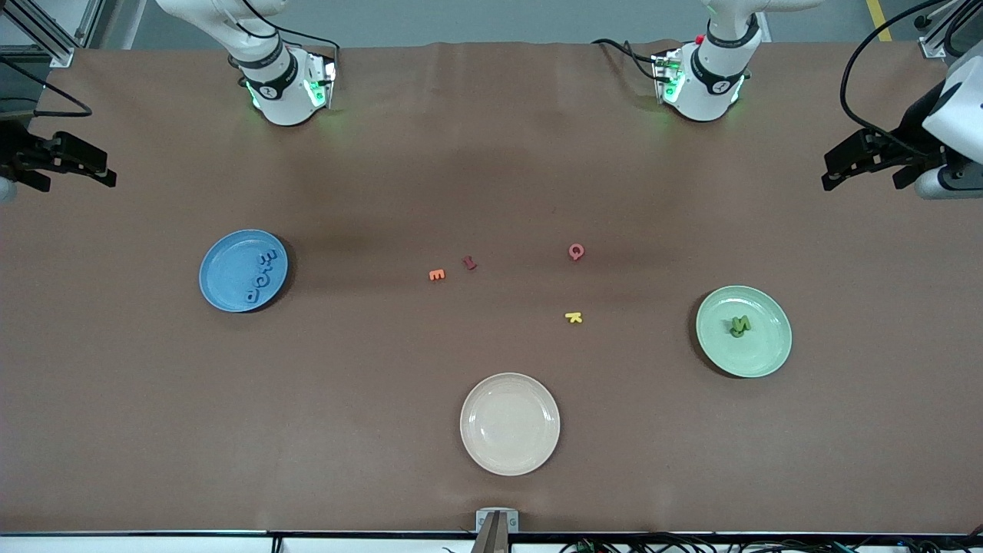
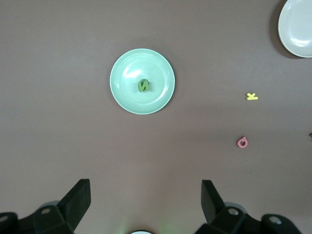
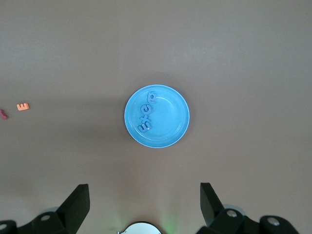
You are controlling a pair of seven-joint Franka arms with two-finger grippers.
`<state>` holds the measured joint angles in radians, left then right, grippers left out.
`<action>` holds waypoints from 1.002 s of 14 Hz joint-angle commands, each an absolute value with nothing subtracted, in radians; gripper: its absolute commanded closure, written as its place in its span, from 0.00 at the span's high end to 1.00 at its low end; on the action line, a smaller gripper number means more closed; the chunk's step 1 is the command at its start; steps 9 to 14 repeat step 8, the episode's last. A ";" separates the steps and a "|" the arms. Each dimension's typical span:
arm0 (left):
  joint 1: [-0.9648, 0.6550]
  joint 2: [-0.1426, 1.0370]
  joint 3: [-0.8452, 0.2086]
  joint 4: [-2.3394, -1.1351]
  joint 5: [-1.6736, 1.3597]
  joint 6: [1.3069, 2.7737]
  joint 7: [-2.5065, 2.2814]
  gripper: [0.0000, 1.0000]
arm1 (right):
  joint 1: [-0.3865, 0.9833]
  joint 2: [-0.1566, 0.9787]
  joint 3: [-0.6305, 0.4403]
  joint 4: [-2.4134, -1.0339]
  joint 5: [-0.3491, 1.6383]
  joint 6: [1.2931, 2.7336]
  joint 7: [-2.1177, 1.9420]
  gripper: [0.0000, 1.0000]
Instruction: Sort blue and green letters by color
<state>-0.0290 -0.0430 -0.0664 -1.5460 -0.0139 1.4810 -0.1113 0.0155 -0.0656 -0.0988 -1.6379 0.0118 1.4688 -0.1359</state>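
Several blue letters (image 1: 261, 276) lie in a curved row on the blue plate (image 1: 226, 269) toward the right arm's end of the table; the right wrist view shows the same blue letters (image 3: 146, 115) on that plate (image 3: 170, 119). A small heap of green letters (image 1: 739, 326) rests on the green plate (image 1: 762, 347) toward the left arm's end, and the left wrist view has those green letters (image 2: 143, 85) on the green plate (image 2: 127, 95). My left gripper (image 1: 864, 173) (image 2: 145, 195) hangs open and empty, high over the table's edge. My right gripper (image 1: 73, 177) (image 3: 145, 195) is open and empty too.
Loose on the cloth mid-table are an orange E (image 1: 436, 274) (image 3: 22, 106), a dark red letter (image 1: 469, 263), a pink letter (image 1: 576, 251) (image 2: 242, 142) and a yellow K (image 1: 574, 317) (image 2: 252, 96). A cream plate (image 1: 510, 423) (image 2: 297, 27) sits nearest the front camera.
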 commanded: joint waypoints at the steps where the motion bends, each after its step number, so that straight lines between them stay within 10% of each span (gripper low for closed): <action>1: -0.020 -0.083 -0.069 -1.556 0.002 1.463 -0.115 1.00 | 0.015 -0.091 -0.098 -1.660 0.020 1.477 -0.137 1.00; 14: -0.005 -0.060 -0.067 -1.528 0.005 1.463 -0.106 1.00 | 0.011 -0.092 -0.098 -1.657 0.059 1.477 -0.097 1.00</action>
